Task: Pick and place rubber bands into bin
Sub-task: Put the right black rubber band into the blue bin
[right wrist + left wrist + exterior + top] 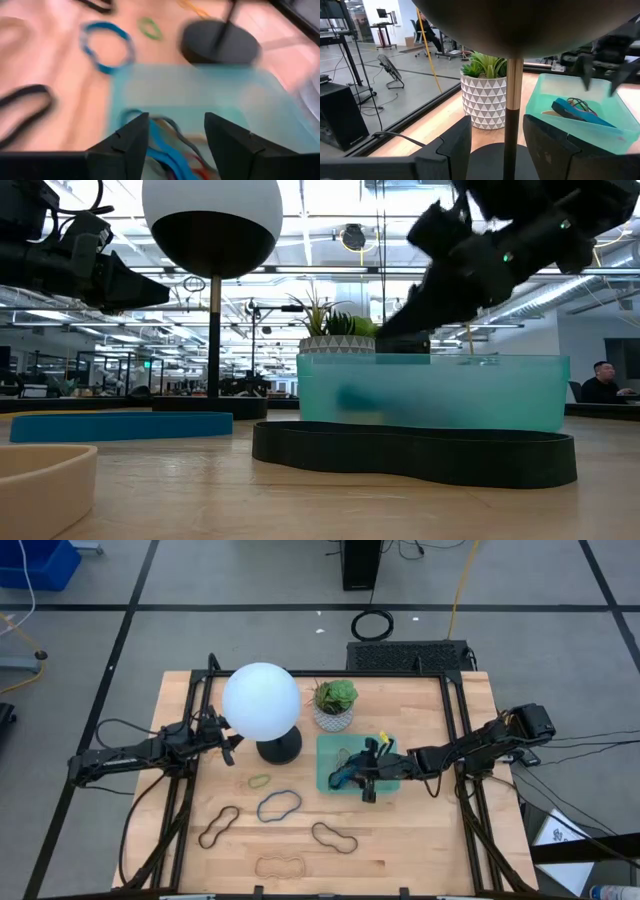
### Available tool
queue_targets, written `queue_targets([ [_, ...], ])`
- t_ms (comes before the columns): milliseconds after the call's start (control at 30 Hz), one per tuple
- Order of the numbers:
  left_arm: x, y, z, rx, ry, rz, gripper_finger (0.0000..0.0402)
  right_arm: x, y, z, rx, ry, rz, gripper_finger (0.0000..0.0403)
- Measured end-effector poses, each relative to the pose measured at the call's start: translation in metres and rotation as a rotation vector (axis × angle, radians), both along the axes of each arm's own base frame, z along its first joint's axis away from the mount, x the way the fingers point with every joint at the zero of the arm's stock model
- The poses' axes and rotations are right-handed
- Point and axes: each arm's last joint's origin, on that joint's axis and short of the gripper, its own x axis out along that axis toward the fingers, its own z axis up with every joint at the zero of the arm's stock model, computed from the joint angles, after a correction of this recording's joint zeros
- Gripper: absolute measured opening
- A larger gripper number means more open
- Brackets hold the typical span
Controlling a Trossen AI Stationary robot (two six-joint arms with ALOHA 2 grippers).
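Observation:
The mint-green bin (pixel 335 752) stands right of the table's middle, with a blue rubber band (pixel 165 150) and a few other bands lying in it. My right gripper (pixel 175 142) hovers open over the bin, clear of the bands, as the left wrist view (pixel 600 70) also shows. More rubber bands lie flat on the wood: green (pixel 259 781), blue (pixel 278 805), brown (pixel 218 826), black (pixel 334 837) and tan (pixel 279 866). My left gripper (pixel 497 150) waits open at the left, pointing level at the lamp's stem (pixel 512 100).
A lamp with a white globe (pixel 261 700) and a black base (pixel 278 748) stands left of the bin. A white plant pot (pixel 334 705) sits just behind the bin. Bare wood lies near the front edge, right of the black band.

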Motion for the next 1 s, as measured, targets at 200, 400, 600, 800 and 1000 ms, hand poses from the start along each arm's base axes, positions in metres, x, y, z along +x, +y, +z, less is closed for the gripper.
queue_targets([
  [200,0.000,0.000,0.000,0.000,0.000,0.000,0.0186,0.002,0.022,0.012,0.000,-0.133,0.173,0.0196],
  [400,0.000,0.000,0.000,0.000,0.000,0.000,0.0186,-0.002,0.050,0.024,-0.039,-0.261,0.322,0.0191],
  [600,0.000,0.000,0.000,-0.005,-0.002,0.001,0.0186,-0.002,0.079,0.041,-0.134,-0.300,0.345,0.0180],
  [800,0.000,0.000,0.000,-0.009,-0.004,0.001,0.0186,0.003,0.101,0.060,-0.245,-0.135,0.301,0.0174],
  [1000,0.000,0.000,0.000,-0.017,-0.007,0.000,0.0186,0.004,0.113,0.052,-0.175,-0.069,0.264,0.0173],
])
